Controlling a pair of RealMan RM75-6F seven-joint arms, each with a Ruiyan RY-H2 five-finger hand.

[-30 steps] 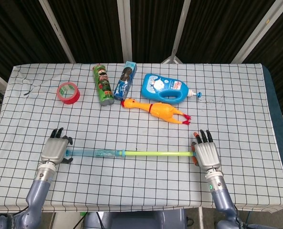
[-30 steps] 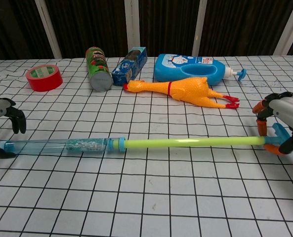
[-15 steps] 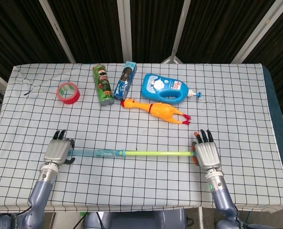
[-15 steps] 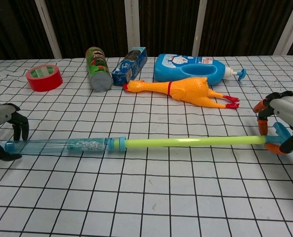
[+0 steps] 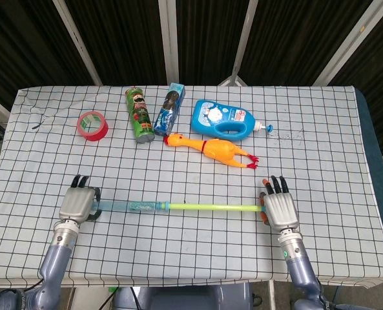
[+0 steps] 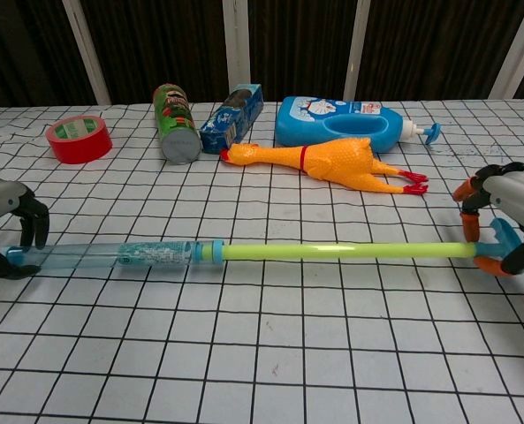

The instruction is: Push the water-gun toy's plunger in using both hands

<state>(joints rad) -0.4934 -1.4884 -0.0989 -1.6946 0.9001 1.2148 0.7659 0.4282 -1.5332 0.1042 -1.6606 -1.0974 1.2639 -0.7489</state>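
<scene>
On the grid-patterned desk (image 5: 333, 148), the long clear-blue water-gun toy (image 6: 120, 257) lies crosswise — left hand (image 5: 78, 205) at nine o'clock cupping the barrel end with loosely curled fingers (image 6: 34, 219), right hand (image 5: 279, 208) at three o'clock hooked around the light-blue handle (image 6: 489, 252) of its yellow-green plunger rod (image 6: 341, 252) — so each can press inward.

The left hand (image 6: 5, 230) now closes around the water gun's barrel (image 6: 111, 257) end, having come in over it.
</scene>
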